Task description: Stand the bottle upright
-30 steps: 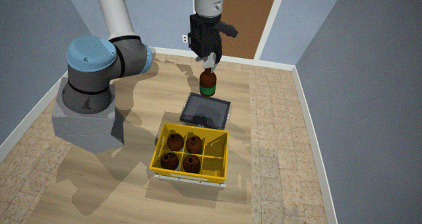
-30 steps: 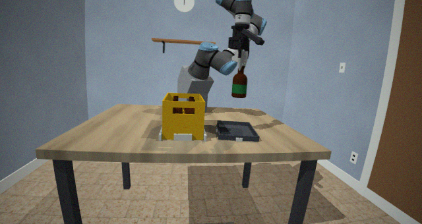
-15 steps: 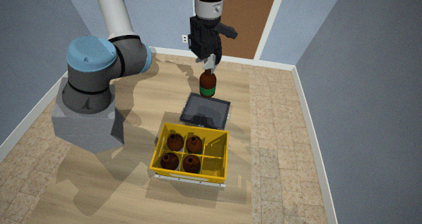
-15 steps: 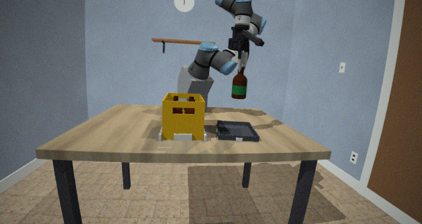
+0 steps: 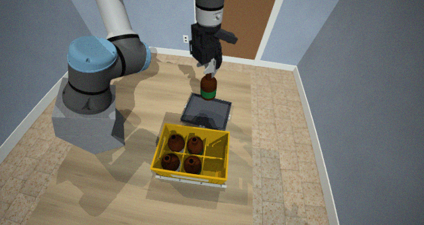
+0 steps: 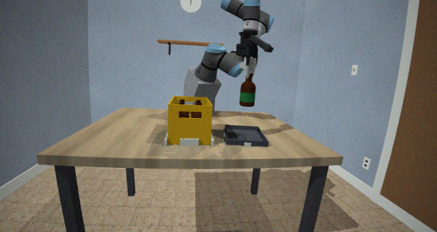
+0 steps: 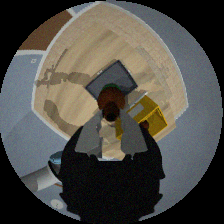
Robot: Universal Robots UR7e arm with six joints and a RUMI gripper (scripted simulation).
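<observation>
My gripper (image 5: 209,73) (image 6: 250,74) (image 7: 111,109) is shut on the neck of a brown bottle with a green label (image 5: 209,86) (image 6: 247,92) (image 7: 110,100). The bottle hangs upright, well above the table. The dark tray (image 5: 186,107) (image 6: 252,144) (image 7: 129,74) lies on the table, lower than the bottle, and holds nothing. The yellow crate (image 5: 199,175) (image 6: 190,129) (image 7: 161,114) holds four-sided compartments with several brown bottles (image 5: 175,143) (image 5: 195,145) (image 5: 192,165) in them; two compartments at its right in the top view are empty. Neck differences are too small to tell.
The crate stands close beside the tray, with a small gap between them. The wooden table (image 5: 132,185) (image 6: 113,140) carries both. The robot's grey base block (image 5: 89,132) (image 6: 205,89) stands at the left in the top view.
</observation>
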